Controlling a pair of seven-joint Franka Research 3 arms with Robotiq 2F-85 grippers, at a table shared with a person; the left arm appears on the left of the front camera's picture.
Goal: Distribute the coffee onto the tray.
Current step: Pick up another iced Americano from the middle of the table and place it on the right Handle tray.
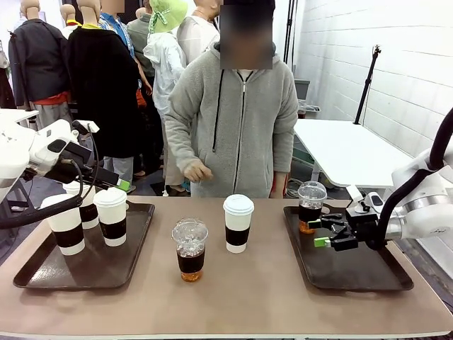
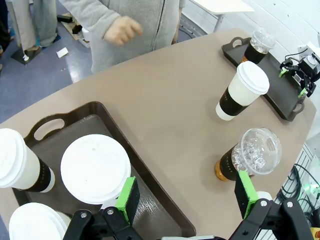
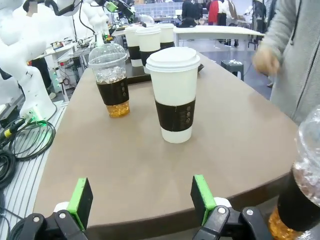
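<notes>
Three white lidded paper cups with dark sleeves [image 1: 112, 216] stand on the left tray [image 1: 42, 273], the nearest lid [image 2: 95, 167] just beyond my left gripper [image 2: 186, 197]. That gripper [image 1: 120, 185] hovers open above them, holding nothing. On the bare table between the trays stand an iced coffee [image 1: 190, 249] [image 3: 112, 80] and another white cup [image 1: 238, 223] [image 3: 175, 95]. A second iced coffee [image 1: 311, 205] [image 3: 305, 185] sits at the far left corner of the right tray [image 1: 368, 276]. My right gripper [image 1: 322, 232] [image 3: 141, 199] is open and empty just beside it, low over the tray, pointing toward the middle cups.
A person in a grey hoodie stands at the far side with one hand [image 1: 197, 170] loosely closed above the table edge. The right tray's near half is bare. A white table [image 1: 354, 152] stands behind on the right.
</notes>
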